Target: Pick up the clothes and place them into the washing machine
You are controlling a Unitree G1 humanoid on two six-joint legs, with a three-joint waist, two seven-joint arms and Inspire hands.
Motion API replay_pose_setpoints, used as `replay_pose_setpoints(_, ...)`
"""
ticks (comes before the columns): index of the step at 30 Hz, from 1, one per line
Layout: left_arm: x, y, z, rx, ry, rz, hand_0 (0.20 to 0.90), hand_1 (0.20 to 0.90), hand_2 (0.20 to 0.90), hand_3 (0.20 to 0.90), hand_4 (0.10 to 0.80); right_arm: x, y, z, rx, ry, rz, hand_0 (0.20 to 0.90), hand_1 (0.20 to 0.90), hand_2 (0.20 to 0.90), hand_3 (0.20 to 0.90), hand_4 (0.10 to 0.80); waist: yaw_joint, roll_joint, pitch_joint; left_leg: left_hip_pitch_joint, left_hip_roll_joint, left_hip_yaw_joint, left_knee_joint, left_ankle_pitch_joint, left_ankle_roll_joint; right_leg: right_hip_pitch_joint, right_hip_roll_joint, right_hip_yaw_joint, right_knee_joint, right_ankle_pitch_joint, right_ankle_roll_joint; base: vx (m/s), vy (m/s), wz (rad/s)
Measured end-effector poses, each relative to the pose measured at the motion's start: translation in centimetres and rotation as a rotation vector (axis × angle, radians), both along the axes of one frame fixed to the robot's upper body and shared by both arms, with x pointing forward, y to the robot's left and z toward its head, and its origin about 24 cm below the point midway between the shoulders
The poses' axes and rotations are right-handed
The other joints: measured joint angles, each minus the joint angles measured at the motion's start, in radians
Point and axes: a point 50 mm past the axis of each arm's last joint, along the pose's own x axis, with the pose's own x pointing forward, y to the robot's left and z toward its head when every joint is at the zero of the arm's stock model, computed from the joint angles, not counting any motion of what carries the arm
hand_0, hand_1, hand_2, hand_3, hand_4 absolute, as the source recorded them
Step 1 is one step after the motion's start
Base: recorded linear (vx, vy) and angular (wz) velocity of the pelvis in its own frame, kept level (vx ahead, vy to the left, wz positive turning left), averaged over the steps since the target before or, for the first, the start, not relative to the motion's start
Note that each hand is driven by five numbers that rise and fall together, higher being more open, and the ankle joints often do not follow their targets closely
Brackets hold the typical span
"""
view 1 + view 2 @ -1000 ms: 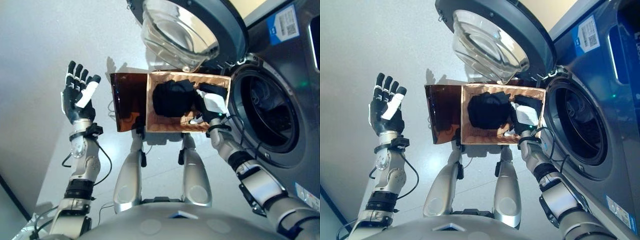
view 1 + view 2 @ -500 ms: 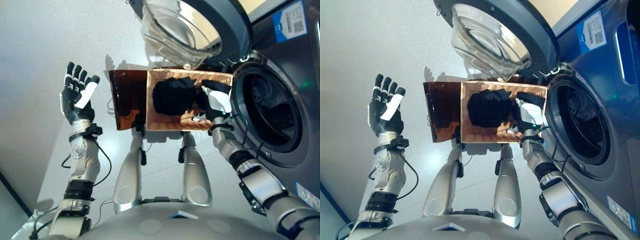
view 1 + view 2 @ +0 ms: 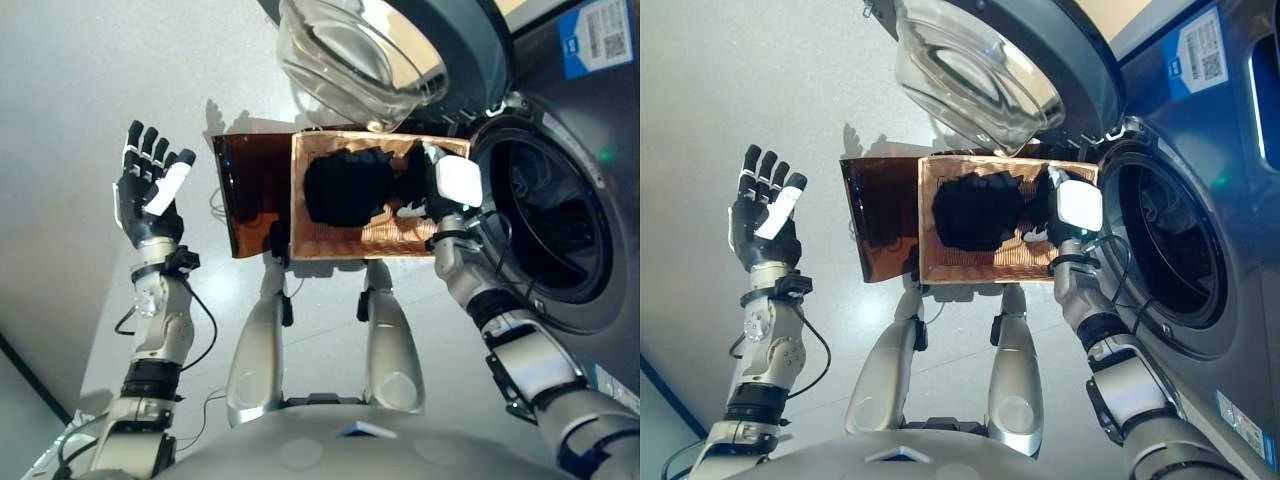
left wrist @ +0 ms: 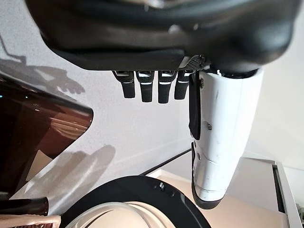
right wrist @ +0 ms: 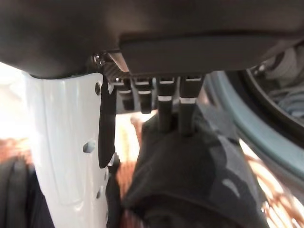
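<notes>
The right hand's fingers (image 5: 173, 111) are seen in the right wrist view pointing down into a fold of dark cloth (image 5: 190, 180), with the white-covered thumb (image 5: 71, 152) held open at the near side of the same fold, so the cloth is not pinched between them. In the head views the right hand (image 3: 447, 190) is placed at the right end of the woven basket (image 3: 375, 240), just beside the washing machine (image 3: 590, 150), its white thumb cover turned up toward the camera. Most of the dark clothes (image 3: 345, 187) are heaped in the left and middle of the basket, and a smaller dark part is gathered under the right hand; none is seen past the basket's rim. A brown translucent lid (image 3: 255, 195) is attached along the basket's left side and is folded outward over the floor (image 3: 80, 120). The drum opening (image 3: 545, 225) is dark and open, directly right of the basket, and something pale and grey is visible inside it in the right wrist view. The round glass door (image 3: 365, 55) is swung wide, hanging above the basket's far edge. The left hand (image 3: 148, 195) is held up well apart to the left of the basket, palm toward the camera, fingers straight and spread, with nothing in it.
</notes>
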Motion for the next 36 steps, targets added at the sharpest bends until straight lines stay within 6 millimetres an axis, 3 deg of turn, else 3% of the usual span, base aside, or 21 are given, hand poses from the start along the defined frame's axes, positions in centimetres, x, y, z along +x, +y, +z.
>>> replay_pose_setpoints(8, -0.1, 0.2, -0.1, -0.003, 0.009, 0.024, 0.9, 0.9, 0.9, 0.9, 0.8, -1.7, -0.4, -0.1, 0.16, -0.077, -0.041, 0.9, 0.9, 0.9, 0.9, 0.8, -0.027, 0.0, 0.0, 0.014, 0.0, 0.009, 0.0, 0.0, 0.0, 0.003, 0.001, 0.012, 0.014, 0.0, 0.0, 0.01, 0.013, -0.03)
replay_pose_setpoints(14, -0.2, 0.3, -0.1, 0.009, 0.014, 0.044, 0.9, 0.9, 0.9, 0.9, 0.8, -2.5, -0.4, -1.4, 0.269, -0.044, -0.084, 0.9, 0.9, 0.9, 0.9, 0.8, -0.05, -0.001, 0.001, 0.033, 0.002, 0.019, 0.0, 0.0, 0.001, 0.014, 0.002, 0.021, 0.015, 0.002, -0.002, -0.035, 0.013, -0.06)
replay_pose_setpoints(20, -0.4, 1.0, 0.1, 0.004, 0.004, 0.08, 0.9, 0.9, 0.9, 0.9, 0.8, -2.4, 0.1, -2.1, 0.273, -0.017, -0.091, 0.9, 0.9, 0.9, 0.9, 0.8, -0.042, -0.001, 0.0, 0.014, 0.002, 0.024, 0.0, 0.0, 0.001, -0.01, 0.003, 0.026, 0.012, 0.007, -0.003, -0.02, -0.005, -0.04)
replay_pose_setpoints(24, -0.3, 0.9, 0.2, 0.005, -0.006, 0.076, 0.9, 0.9, 0.9, 0.9, 0.8, -2.1, -0.7, -2.2, 0.247, -0.001, -0.131, 0.9, 0.9, 0.9, 0.9, 0.8, -0.026, -0.001, 0.0, -0.003, 0.001, 0.021, 0.0, 0.002, 0.002, -0.025, 0.002, 0.025, 0.012, 0.011, -0.002, -0.003, -0.005, 0.02)
replay_pose_setpoints(36, -0.5, 1.5, 1.3, 0.01, -0.057, 0.096, 0.9, 0.9, 0.9, 0.9, 0.8, -1.3, -2.2, -0.5, 0.206, -0.049, -0.162, 0.9, 0.9, 0.9, 0.9, 0.8, -0.006, 0.001, 0.013, -0.054, 0.001, 0.016, 0.0, 0.004, 0.002, -0.072, 0.001, 0.017, 0.011, 0.011, -0.002, -0.007, -0.005, 0.01)
